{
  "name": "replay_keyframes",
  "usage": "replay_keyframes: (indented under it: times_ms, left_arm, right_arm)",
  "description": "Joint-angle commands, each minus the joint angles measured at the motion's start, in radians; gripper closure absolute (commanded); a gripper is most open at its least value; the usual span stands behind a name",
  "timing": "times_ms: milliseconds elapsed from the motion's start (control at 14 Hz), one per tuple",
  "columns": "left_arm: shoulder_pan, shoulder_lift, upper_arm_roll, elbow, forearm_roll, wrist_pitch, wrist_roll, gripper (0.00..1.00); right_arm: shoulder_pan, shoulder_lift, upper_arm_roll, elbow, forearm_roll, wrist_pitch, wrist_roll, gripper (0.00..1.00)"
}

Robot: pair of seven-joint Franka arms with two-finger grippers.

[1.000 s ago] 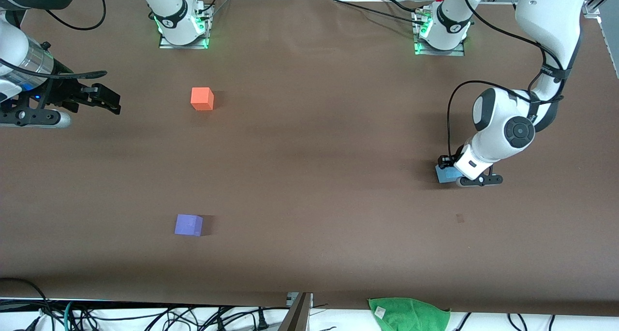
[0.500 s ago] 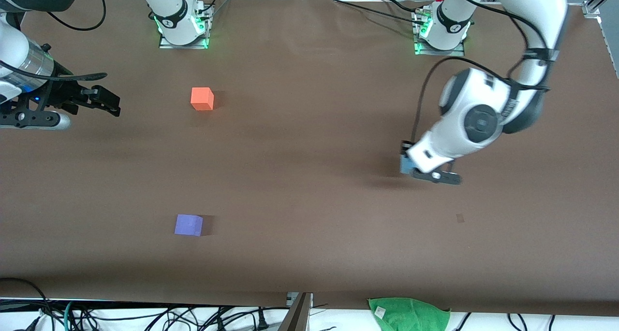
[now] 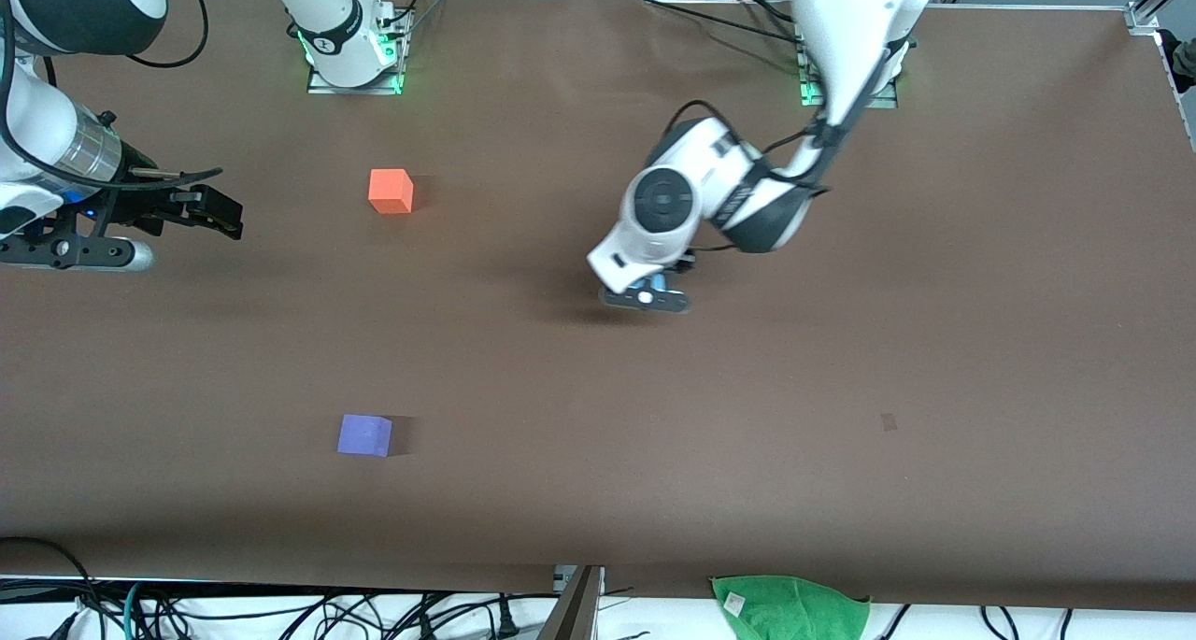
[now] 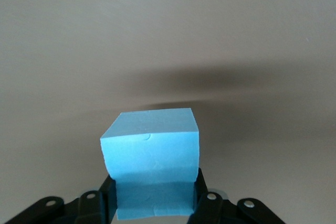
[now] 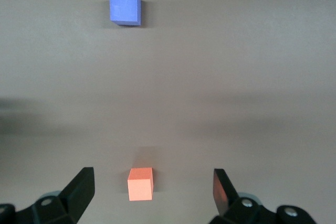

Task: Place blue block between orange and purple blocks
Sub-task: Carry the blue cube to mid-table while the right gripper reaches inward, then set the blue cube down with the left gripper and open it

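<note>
Brown table; green cloth, cables at edge.

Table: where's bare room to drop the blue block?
The brown table is bare between the orange block and the purple block, and from there toward the left arm's end. The left gripper holds the blue block over mid-table. The right gripper waits open by the orange block's end.

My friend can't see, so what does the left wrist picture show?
A blue block fills the middle, pinched at its lower sides by the left gripper, whose black jaws are shut on it. Below it lies the bare brown table with a dark shadow.
</note>
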Motion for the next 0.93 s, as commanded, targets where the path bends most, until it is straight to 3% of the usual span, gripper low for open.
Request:
replay_keyframes:
  times_ms: [0,71,429,571,857]
  left_arm:
    - [-0.04,0.102,0.017,0.083,0.006,0.052,-0.026,0.6]
    - [-0.043,0.104,0.019,0.08,0.006,0.058,-0.028,0.01]
    - [-0.025,0.053,0.036,0.078,0.008,0.02,-0.037,0.0]
    - [0.007,-0.023,0.044,0.08,0.008,-0.082,-0.028,0.0]
    - [0.127,-0.172,0.044,0.086,0.01,-0.291,0.079,0.0]
  right_arm:
    - [0.003,0.021,0.008,0.006,0.009,0.026,-0.003,0.0]
    - [0.012,0.049,0.008,0.007,0.008,0.032,-0.003,0.0]
    - [0.021,0.072,0.01,0.007,0.002,0.035,0.0,0.0]
    - [0.052,0.139,0.01,0.007,-0.023,0.032,-0.003,0.0]
    - [0.151,0.15,0.01,0.007,-0.096,0.03,0.009,0.0]
